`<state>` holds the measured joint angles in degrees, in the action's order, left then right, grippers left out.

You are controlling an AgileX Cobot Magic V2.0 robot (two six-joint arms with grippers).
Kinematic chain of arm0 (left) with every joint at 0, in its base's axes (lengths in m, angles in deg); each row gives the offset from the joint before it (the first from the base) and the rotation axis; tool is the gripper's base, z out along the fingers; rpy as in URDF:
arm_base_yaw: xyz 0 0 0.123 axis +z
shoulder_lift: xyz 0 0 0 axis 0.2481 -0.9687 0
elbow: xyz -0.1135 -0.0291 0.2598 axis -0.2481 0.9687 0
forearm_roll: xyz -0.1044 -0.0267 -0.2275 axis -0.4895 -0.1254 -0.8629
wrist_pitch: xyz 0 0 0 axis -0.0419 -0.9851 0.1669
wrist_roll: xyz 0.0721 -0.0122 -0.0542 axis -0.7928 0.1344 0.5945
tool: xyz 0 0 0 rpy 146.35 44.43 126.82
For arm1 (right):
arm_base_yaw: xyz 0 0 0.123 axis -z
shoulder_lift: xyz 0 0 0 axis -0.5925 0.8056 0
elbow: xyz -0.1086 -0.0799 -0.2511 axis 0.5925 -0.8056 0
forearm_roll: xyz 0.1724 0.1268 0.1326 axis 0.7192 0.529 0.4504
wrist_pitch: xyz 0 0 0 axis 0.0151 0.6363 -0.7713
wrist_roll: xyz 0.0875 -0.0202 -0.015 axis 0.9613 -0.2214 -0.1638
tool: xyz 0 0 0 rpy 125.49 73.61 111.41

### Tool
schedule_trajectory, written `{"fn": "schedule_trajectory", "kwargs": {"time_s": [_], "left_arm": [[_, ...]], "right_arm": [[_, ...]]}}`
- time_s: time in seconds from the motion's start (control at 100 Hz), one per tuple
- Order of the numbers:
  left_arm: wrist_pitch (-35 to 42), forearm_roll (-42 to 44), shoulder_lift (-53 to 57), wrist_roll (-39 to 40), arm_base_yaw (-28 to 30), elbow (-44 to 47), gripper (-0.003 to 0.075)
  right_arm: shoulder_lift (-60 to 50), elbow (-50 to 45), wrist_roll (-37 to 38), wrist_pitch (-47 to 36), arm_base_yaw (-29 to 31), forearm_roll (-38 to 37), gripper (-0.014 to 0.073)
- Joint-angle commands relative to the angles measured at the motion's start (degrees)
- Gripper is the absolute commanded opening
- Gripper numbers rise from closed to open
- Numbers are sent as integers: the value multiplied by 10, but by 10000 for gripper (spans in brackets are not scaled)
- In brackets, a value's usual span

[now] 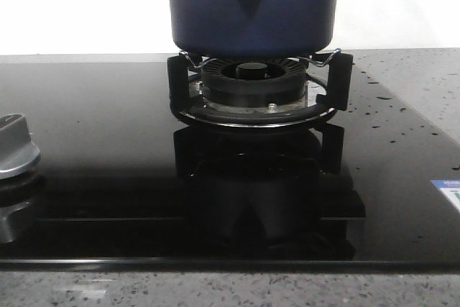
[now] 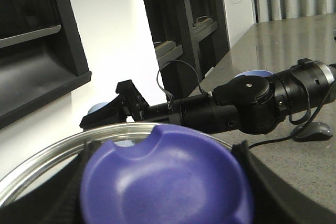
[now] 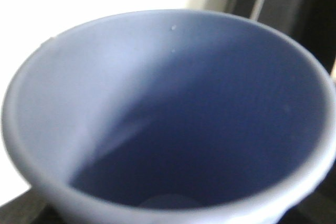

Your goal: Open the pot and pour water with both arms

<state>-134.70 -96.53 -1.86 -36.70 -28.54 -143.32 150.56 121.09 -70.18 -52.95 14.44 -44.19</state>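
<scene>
Black burner (image 1: 251, 84) on glossy cooktop (image 1: 100, 177), knob (image 1: 14, 145) beside.

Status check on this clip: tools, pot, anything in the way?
Left tool at blue lid knob, jaw state unclear. Right wrist view filled by blue cup; tool unseen. Pot sits on burner. No obstruction visible.

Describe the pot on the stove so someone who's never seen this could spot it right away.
Start at the glossy black stovetop. At its back middle sits a black ring burner with prongs, and the pot stands on it. It is the large dark navy cylinder with a pointed handle mount bearing one round rivet.
</scene>
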Motion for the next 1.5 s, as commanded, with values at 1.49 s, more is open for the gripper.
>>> {"fn": "schedule_trajectory", "kwargs": {"time_s": [1.49], "left_arm": [[25, -56, -80, 4, 2, -15, 209]], "right_arm": [[-169, -440, 469, -253, 367, 500, 167]]}}
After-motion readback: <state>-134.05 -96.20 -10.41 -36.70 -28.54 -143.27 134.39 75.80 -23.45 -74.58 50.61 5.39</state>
